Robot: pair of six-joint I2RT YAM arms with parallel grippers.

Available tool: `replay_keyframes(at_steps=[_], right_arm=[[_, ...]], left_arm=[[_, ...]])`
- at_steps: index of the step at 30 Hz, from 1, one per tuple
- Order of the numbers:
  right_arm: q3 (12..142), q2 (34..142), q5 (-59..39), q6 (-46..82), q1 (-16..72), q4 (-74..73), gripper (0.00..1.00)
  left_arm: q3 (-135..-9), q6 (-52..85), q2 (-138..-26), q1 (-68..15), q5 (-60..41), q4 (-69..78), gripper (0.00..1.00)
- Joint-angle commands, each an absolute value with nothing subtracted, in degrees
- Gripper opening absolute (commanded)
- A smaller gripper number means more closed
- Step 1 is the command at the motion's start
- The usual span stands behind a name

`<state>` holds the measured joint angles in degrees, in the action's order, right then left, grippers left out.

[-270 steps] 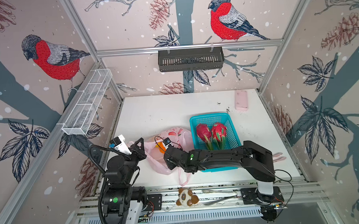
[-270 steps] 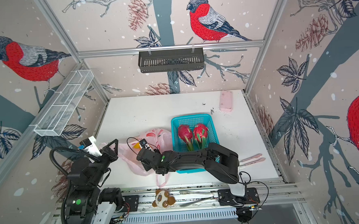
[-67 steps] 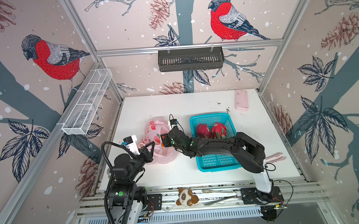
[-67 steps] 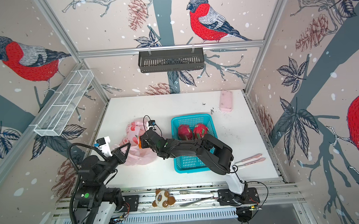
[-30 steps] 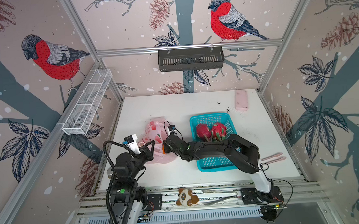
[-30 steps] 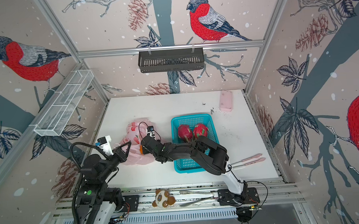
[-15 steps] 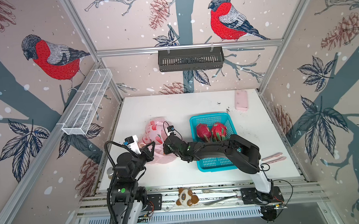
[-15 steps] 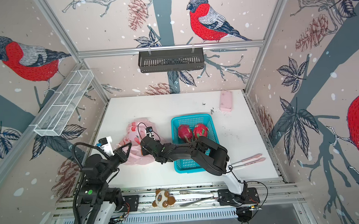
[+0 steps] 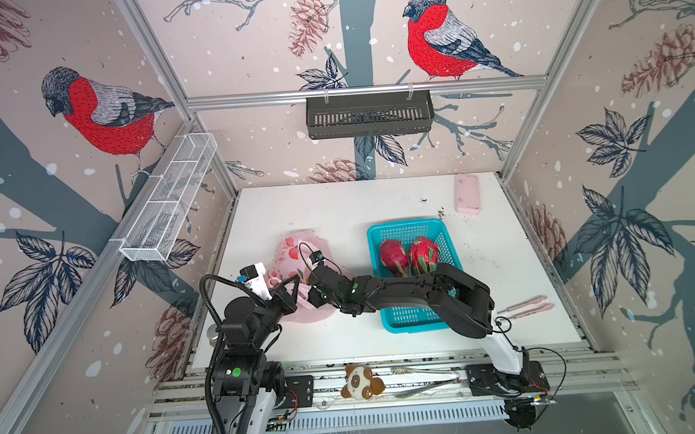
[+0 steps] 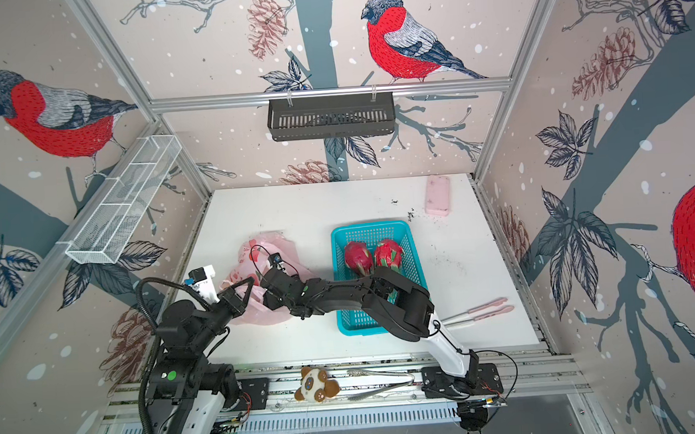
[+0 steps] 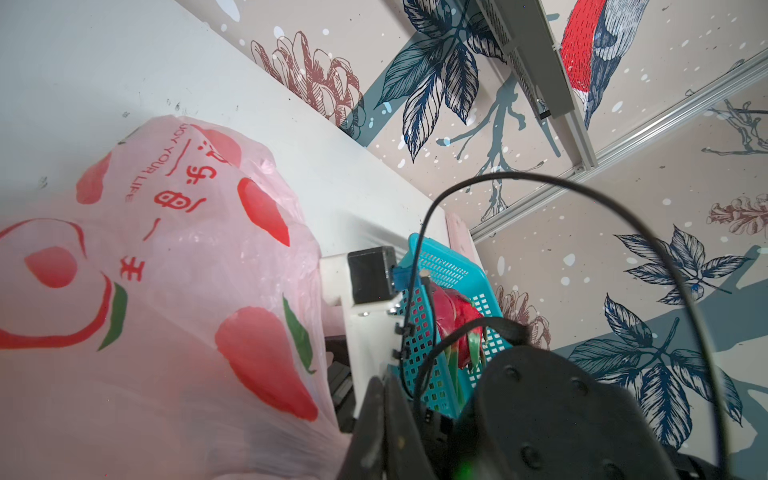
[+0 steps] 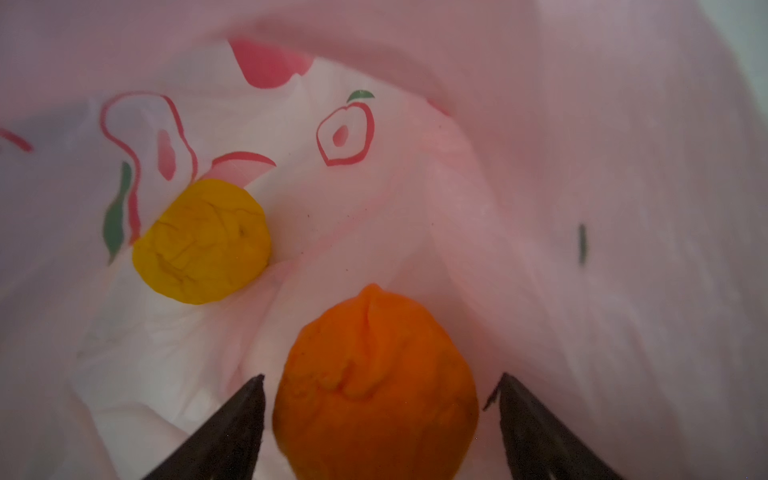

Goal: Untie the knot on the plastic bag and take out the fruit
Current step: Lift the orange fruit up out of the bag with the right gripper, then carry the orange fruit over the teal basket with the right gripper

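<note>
Both top views: thin, crumpled translucent plastic bag (image 9: 294, 249) near the white tabletop's (image 9: 337, 210) left edge, mouth opening rightward toward the perforated teal basket (image 9: 408, 321) holding two scaly dragon fruits (image 9: 395, 258); open tabletop behind. Left gripper (image 9: 290, 292) pinches the film. Left wrist: printed film bulges. Right wrist: right gripper (image 12: 382, 376), jaws wide, straddles the wrinkled orange fruit (image 12: 376, 399); round yellow fruit (image 12: 202, 241) beyond.

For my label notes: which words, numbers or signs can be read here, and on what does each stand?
"JOY YOUR LIFE": red print on the plastic bag, left wrist view; its start is out of sight.
Red Chinese characters beside it: I cannot read them surely.
Nothing else is legible.
</note>
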<state>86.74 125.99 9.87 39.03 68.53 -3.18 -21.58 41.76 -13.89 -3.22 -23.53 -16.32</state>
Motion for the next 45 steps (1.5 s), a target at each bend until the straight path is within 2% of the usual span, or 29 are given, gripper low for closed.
replay_keyframes(at_steps=[1,6,10,15,22,31,45], right_arm=[[87.9,127.4,9.6,39.1,68.6,-0.8,0.87],[89.5,129.2,10.1,39.9,68.6,1.0,0.81],[88.0,128.5,11.7,40.5,68.5,0.3,0.66],[84.9,125.5,13.0,41.4,67.8,-1.3,0.53],[79.8,120.1,14.5,42.7,66.7,-3.7,0.43],[74.6,114.4,16.0,44.5,65.9,-7.1,0.4],[71.4,106.6,10.6,43.3,65.3,-7.6,0.4]], left_arm=[[-21.9,42.8,-13.5,-3.3,-23.2,-16.5,0.0],[-21.9,43.3,-13.1,-3.3,-23.0,-17.0,0.0],[-21.8,43.3,-13.1,-3.3,-22.8,-16.9,0.0],[-21.7,43.2,-13.4,-3.3,-22.7,-16.7,0.0],[-21.6,42.8,-13.9,-3.3,-23.1,-16.0,0.0],[-22.0,41.7,-16.4,-3.3,-24.6,-15.3,0.0],[-21.0,41.2,-16.8,-3.3,-22.6,-13.3,0.0]])
